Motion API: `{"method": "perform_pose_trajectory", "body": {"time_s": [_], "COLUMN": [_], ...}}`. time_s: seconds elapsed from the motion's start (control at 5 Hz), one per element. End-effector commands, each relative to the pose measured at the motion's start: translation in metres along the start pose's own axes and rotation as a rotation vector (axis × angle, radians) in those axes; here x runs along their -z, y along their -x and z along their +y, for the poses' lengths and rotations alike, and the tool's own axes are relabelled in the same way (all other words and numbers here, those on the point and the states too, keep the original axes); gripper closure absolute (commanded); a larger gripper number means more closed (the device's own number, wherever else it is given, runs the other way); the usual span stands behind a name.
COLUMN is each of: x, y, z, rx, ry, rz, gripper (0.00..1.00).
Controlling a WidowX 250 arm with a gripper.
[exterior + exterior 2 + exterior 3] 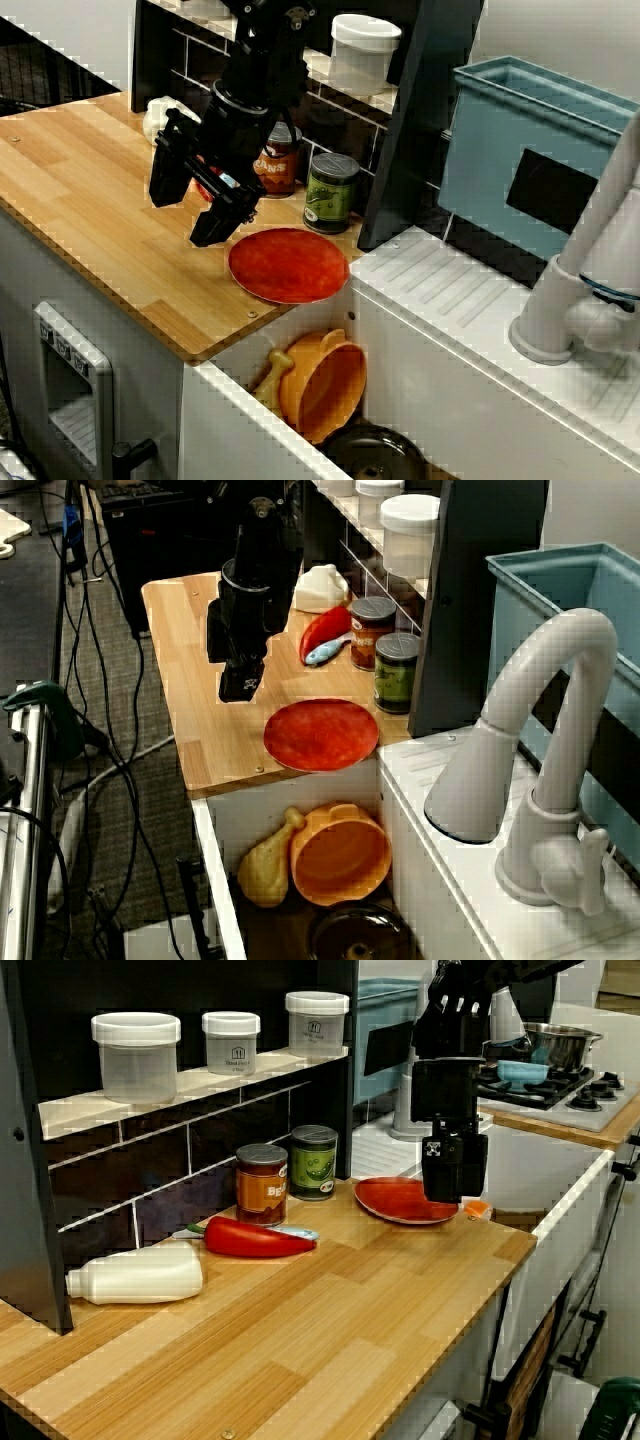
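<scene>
Gripper (183,220): spread wide, empty — just beside plate (288,264)
Plate: round, flat — no long axis
Pepper (250,1238): slanting out from wall (160,1175), tip toward plate
Cans (330,192): upright, behind plate

Worktop (90,190) of smooth pale wood; red plate (288,265) matt plastic; green tin (331,192) glossy metal.

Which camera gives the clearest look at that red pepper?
The counter-level view: the red pepper lies whole, unblocked. The faucet-side view shows it smaller; in the view from above the arm hides nearly all of it.
</scene>
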State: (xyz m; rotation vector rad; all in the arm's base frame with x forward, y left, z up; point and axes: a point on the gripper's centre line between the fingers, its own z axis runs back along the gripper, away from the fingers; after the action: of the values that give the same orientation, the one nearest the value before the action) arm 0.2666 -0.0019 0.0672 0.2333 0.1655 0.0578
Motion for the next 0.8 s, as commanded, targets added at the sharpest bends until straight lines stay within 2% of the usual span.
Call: {"method": "perform_pose_trajectory", "body": {"time_s": [0.0,0.2,0.4,0.6], "x": [0.000,-0.014,-0.058,-0.088], "y": [0.000,-0.007,-0.007,-0.006], "z": [0.000,0.022,0.045,0.072], "rx": [0.000,0.019,0.051,0.031], "ry": [0.000,-0.001,0.062,0.123], "rz": [0.000,0.032,0.079,0.028], "gripper": [0.00,0.00,0.00,0.00]}}
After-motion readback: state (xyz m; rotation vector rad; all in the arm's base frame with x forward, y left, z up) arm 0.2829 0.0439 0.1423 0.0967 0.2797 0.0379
